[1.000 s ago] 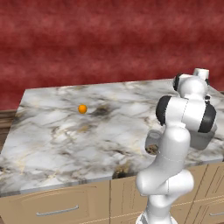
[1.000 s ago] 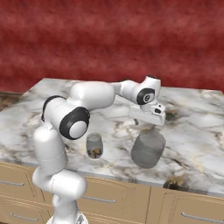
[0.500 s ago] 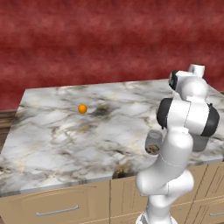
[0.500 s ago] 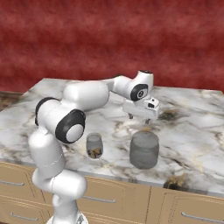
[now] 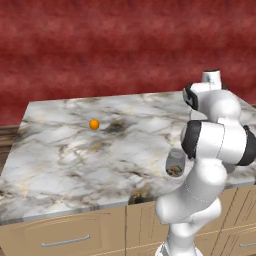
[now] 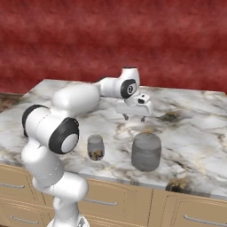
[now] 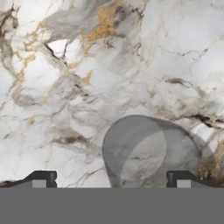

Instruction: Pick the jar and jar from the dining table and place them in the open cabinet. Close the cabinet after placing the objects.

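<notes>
Since a second ago the claw (image 6: 134, 118) has lifted and moved left over the dining table (image 6: 195, 133), clear of the large grey jar (image 6: 146, 152). Its fingers stand spread wide, holding nothing. That jar stands upright just below and in front of the claw, apart from it; in the hand view its round top (image 7: 144, 151) lies between the fingertips (image 7: 43, 178). The small jar (image 6: 95, 147) stands beside the large one, nearer the arm's base. An orange ball (image 5: 94, 124) lies well apart.

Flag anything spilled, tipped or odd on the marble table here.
Nothing stands out. Both jars stand upright on the dining table: the large grey jar and the small jar. The open claw hangs above them. An orange ball sits apart.
</notes>
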You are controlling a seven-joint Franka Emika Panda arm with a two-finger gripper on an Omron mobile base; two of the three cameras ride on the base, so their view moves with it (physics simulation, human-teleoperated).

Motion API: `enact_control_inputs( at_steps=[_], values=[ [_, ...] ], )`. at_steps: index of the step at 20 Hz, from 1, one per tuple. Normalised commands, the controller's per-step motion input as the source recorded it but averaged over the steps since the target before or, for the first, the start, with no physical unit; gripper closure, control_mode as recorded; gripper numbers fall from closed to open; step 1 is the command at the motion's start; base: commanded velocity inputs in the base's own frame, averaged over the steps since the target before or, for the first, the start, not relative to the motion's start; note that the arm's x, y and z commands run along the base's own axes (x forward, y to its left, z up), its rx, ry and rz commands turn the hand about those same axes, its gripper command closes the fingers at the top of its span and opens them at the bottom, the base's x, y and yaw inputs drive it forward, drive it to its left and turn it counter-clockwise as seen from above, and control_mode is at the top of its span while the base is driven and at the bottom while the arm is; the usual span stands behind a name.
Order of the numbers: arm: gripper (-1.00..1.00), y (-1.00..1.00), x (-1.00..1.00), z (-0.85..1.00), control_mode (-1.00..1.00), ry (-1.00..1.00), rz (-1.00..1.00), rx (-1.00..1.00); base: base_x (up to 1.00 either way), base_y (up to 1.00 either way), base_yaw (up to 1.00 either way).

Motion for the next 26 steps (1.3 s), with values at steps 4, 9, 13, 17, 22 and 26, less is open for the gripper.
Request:
enact_control_inputs(
  at_steps=[4, 9, 13, 17, 22, 26],
  values=[
    [-1.0, 0.13, -0.15, -0.1, -1.0, -0.02, -0.1, -0.24, 0.0, 0.0, 0.0],
    [-1.0, 0.0, -0.19, -0.19, -1.0, -0.09, -0.11, -0.02, 0.0, 0.0, 0.0],
    [-1.0, -0.01, 0.0, -0.12, -1.0, -0.04, -0.04, -0.1, 0.0, 0.0, 0.0],
    [-1.0, 0.0, 0.0, -0.07, -1.0, 0.0, -0.05, -0.26, 0.0, 0.0, 0.0],
    [-1.0, 0.0, 0.0, -0.43, -1.0, -0.02, -0.03, -0.23, 0.0, 0.0, 0.0],
    [-1.0, 0.0, 0.08, -0.38, -1.0, -0.06, 0.0, -0.11, 0.0, 0.0, 0.0]
  ],
)
